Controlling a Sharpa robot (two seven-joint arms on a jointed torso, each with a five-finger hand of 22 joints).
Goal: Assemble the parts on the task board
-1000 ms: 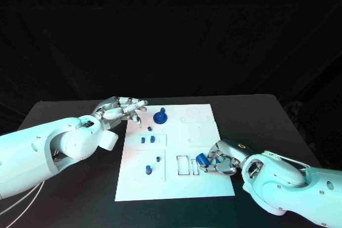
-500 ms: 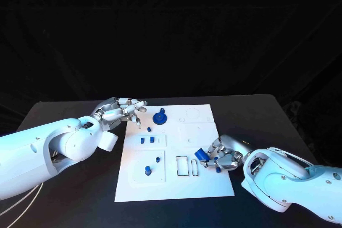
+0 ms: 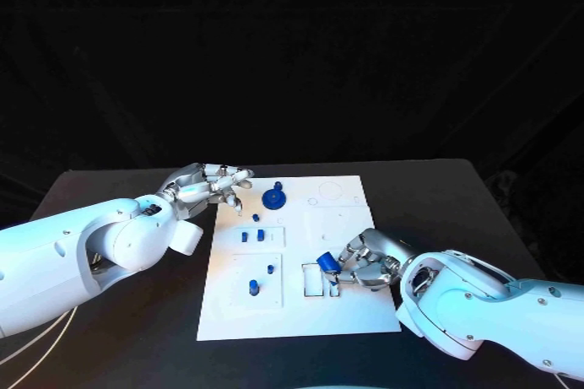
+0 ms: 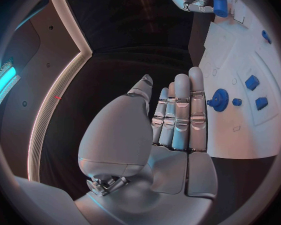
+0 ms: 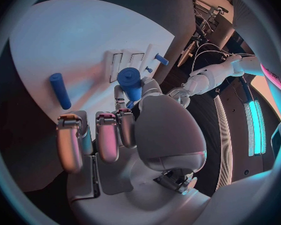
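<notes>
Fingers: right hand (image 3: 365, 267) pinches small blue plastic cylinder (image 3: 327, 262) above the white task board's (image 3: 353, 317) rectangular slots (image 3: 319, 282) | left hand (image 3: 209, 187) holds nothing, fingers straight | risk: tilted cylinder jams at slot edge.

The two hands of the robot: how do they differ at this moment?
The right hand pinches a small blue part over the white board, above the slots near its front; the left hand holds nothing. The left hand's fingers lie straight and side by side at the board's far left edge, beside the blue wheel; the right hand's are curled. Both are silver.
</notes>
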